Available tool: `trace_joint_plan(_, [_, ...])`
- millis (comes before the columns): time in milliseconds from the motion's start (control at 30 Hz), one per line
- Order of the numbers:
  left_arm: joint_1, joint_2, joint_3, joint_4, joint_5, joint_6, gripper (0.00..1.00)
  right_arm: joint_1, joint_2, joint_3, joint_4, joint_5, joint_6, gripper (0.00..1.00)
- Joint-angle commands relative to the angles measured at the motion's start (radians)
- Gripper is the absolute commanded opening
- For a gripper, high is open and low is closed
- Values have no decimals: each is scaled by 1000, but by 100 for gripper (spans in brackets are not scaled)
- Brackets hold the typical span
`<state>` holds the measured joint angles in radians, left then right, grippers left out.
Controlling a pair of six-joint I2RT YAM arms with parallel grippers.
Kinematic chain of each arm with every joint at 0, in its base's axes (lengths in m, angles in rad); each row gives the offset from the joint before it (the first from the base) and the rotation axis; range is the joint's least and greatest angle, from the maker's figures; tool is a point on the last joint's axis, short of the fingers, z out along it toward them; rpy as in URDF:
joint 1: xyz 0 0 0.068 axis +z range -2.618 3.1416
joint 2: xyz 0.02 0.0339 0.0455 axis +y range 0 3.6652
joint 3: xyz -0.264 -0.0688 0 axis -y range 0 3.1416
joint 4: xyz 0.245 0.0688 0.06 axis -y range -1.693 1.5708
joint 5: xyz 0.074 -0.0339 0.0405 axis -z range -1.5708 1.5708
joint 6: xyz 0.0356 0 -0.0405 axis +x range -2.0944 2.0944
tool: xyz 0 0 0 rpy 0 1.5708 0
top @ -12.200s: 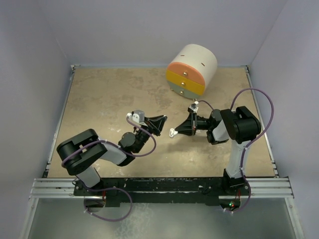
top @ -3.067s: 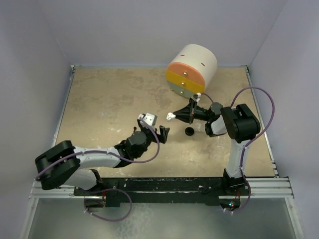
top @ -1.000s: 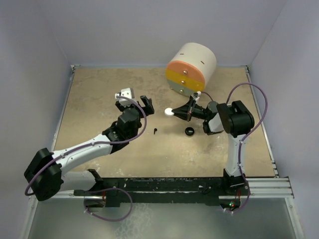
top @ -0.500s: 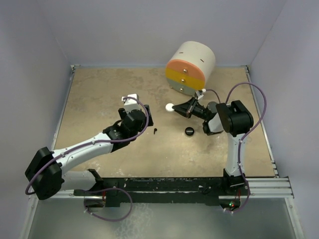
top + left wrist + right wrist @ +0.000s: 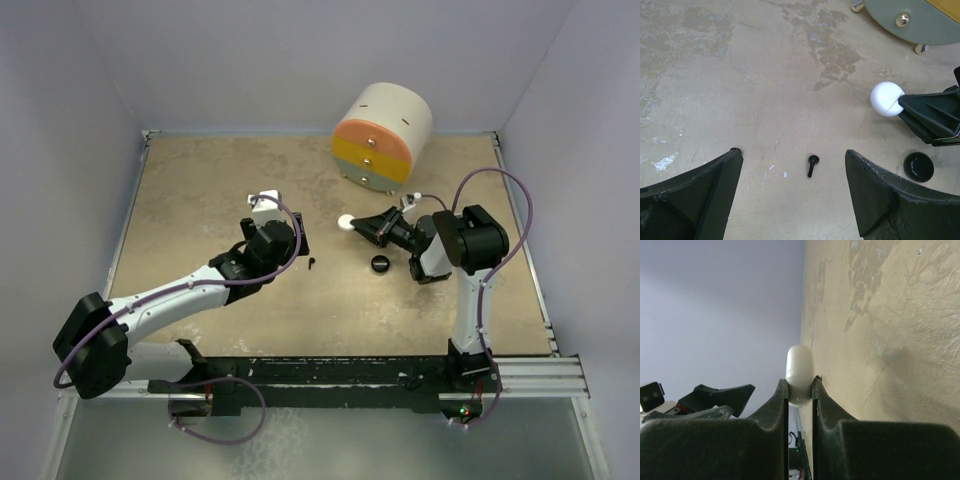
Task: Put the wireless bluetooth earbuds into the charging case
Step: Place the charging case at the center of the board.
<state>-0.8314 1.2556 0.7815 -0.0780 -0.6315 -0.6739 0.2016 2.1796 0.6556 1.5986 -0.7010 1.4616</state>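
Observation:
My right gripper (image 5: 354,226) is shut on a white rounded charging case (image 5: 800,371) with a seam, pinching it flat between both pads just above the table. That case (image 5: 887,99) shows at the right of the left wrist view. A tiny black earbud (image 5: 812,165) with a stem lies on the table (image 5: 200,190), ahead of and between the wide fingers of my open left gripper (image 5: 791,152). In the top view the earbud (image 5: 312,263) sits just right of the left gripper (image 5: 285,245). A black round puck (image 5: 380,263) rests below the right gripper's fingers.
A cream, orange and yellow cylindrical drawer unit (image 5: 385,135) stands at the back, just behind the right gripper; its grey-green bottom drawer (image 5: 920,20) shows in the left wrist view. The black puck (image 5: 918,166) lies close to the right fingers (image 5: 930,117). Walls enclose the table.
My left gripper has come down and nearer, over the black earbud, now open. The right gripper has shifted slightly toward the drawer unit with the white case held.

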Motion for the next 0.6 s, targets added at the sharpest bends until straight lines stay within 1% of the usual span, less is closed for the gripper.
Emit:
trace_joint_plan(0, [3,-6,15,15,4,-14,83,-8,-41,0,293,52,-28,0])
trace_joint_plan(267, [3,2,19,17,13,-13,83,-23,-15,30,233,65,-27,0])
trace_joint_plan(567, [3,78,61,4,98,-27,82,-58,2,67,128,72,-43,1])
